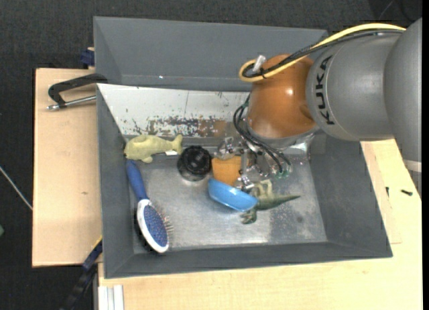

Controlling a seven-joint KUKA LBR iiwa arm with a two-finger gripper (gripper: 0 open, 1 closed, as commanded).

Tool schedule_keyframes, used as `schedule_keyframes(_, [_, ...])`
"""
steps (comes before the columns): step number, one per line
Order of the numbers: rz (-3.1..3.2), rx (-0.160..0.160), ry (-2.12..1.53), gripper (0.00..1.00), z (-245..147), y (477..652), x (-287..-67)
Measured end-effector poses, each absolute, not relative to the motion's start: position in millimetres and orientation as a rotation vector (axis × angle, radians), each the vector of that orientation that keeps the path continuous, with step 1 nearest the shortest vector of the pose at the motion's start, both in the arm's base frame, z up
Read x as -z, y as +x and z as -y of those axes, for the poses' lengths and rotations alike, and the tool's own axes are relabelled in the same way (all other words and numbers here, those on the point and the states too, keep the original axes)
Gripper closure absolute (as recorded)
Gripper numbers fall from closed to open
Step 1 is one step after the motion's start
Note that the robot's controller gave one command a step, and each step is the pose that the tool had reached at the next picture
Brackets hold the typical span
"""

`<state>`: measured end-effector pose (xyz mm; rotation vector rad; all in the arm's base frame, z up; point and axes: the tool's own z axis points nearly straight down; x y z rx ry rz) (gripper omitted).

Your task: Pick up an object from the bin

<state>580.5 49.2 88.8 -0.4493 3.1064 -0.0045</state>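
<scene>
Camera view: grey metal bin (120, 188), with the arm entering from the right. An orange cover sits on its wrist, with a yellow cable looped over it.

The gripper (252, 176) is low in the bin, right of centre near the back wall, among a small cluster of things. I cannot tell how far it is open or whether it has hold of anything, because the wrist and cables hide its tip.

Nearest things:
- An orange rounded object (226, 166) is just left of the gripper and looks to be touching it.
- A blue plastic bowl-shaped piece (230, 196) lies just below the gripper, tilted, its rim against the orange object.
- A dark green toy reptile with a long thin tail (269, 200) lies on the floor right of the blue piece, partly under the gripper.

No contact is clear enough to say which of these it is on.

Rest of the bin:
- A black round knob-like object (194, 162) is left of the orange one, close beside it.
- A pale yellow rubbery fish-shaped toy (153, 146) is at back left.
- A brush with a blue handle and an oval white head (150, 221) lies along the left wall, head toward the front, well apart from the gripper.
</scene>
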Motion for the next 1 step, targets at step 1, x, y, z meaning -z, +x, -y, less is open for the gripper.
schedule_keyframes(1, [-3.091, 0.001, -0.465, 1.0, -38.0, 582.8, -218.9])
